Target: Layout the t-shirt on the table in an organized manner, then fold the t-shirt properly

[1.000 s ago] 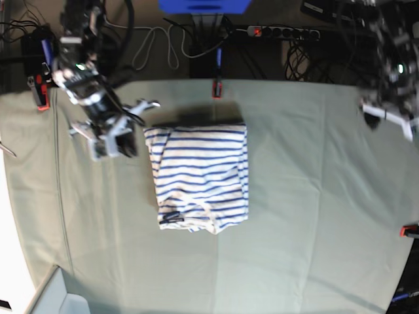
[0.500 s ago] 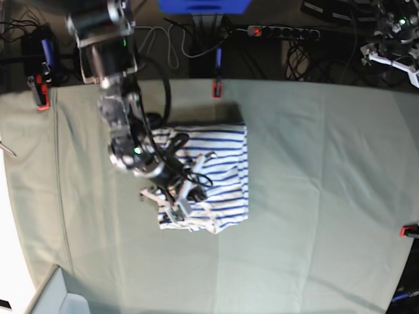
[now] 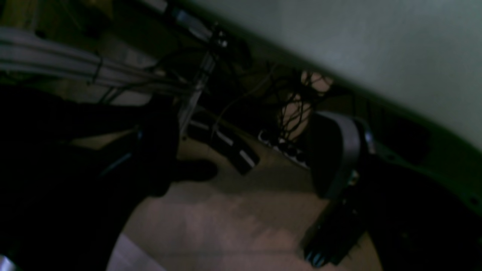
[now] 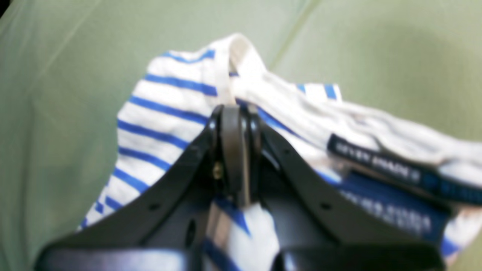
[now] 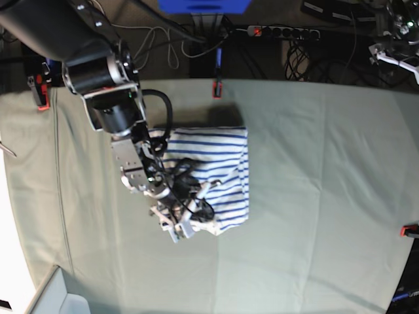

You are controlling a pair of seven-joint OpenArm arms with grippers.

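Two arms are at work, and only one is over the cloth. The soft white t-shirt with thin blue stripes (image 5: 209,176) lies folded into a compact block on the large bench covered in pale grey-green creased cloth (image 5: 314,196), a little left of centre in the base view and nearer the far edge than the near one. The right tool (image 5: 184,222) is down at the near-left corner of that block, its black jaws pressed together on a fold of the striped fabric. From the right wrist camera the pinch is plain: the right tool (image 4: 235,150) has white hem cloth running up out of its tip, the t-shirt (image 4: 169,109) bunches around it, and two small dark blue hem tags with pale lettering (image 4: 380,160) sit just beside the jaws; the lettering is blurred.

The left tool (image 5: 399,49) is well away, beyond the far right corner of the bench, over the dark cables and a black power strip (image 5: 281,31). Its wrist camera looks off the bench edge at the floor; the left tool (image 3: 248,165) there has its dark fingers (image 3: 339,150) standing wide apart with nothing between them.

A small red clamp (image 5: 217,88) grips the far edge of the bench just behind the shirt.
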